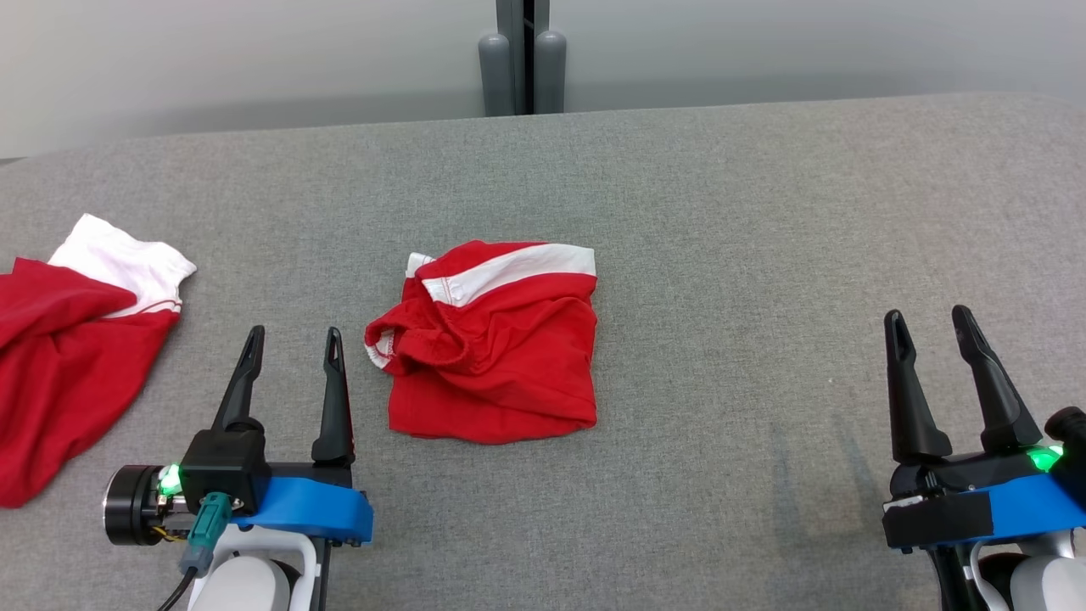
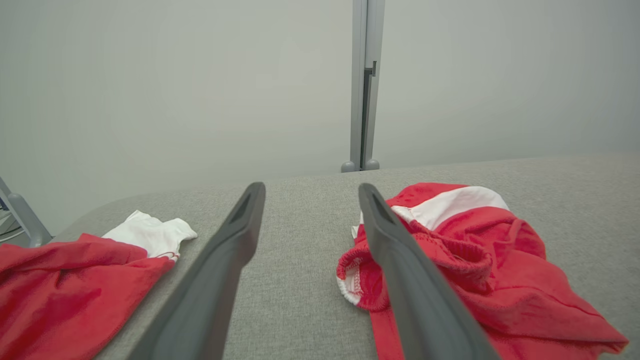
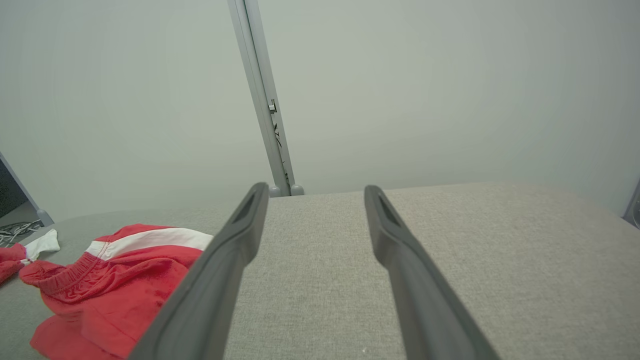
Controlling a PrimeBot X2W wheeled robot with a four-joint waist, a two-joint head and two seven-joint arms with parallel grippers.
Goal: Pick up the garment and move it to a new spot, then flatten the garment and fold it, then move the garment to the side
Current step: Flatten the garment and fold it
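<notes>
A red garment (image 1: pixel 492 348) with a white stripe and an elastic waistband lies bunched into a rough square at the middle of the grey table (image 1: pixel 730 255). My left gripper (image 1: pixel 293 344) stands open just left of it, apart from the cloth, with nothing between its fingers. In the left wrist view the garment (image 2: pixel 480 265) lies to the right behind the right finger (image 2: pixel 400 270). My right gripper (image 1: pixel 929 322) is open far to the right over bare table. The right wrist view shows the garment (image 3: pixel 120 280) at the lower left.
A second red and white garment (image 1: pixel 68 339) lies crumpled at the table's left edge, also visible as the same cloth (image 2: pixel 75 280) in the left wrist view. A grey post (image 1: pixel 522 59) stands behind the far edge. Bare table lies between the garment and my right gripper.
</notes>
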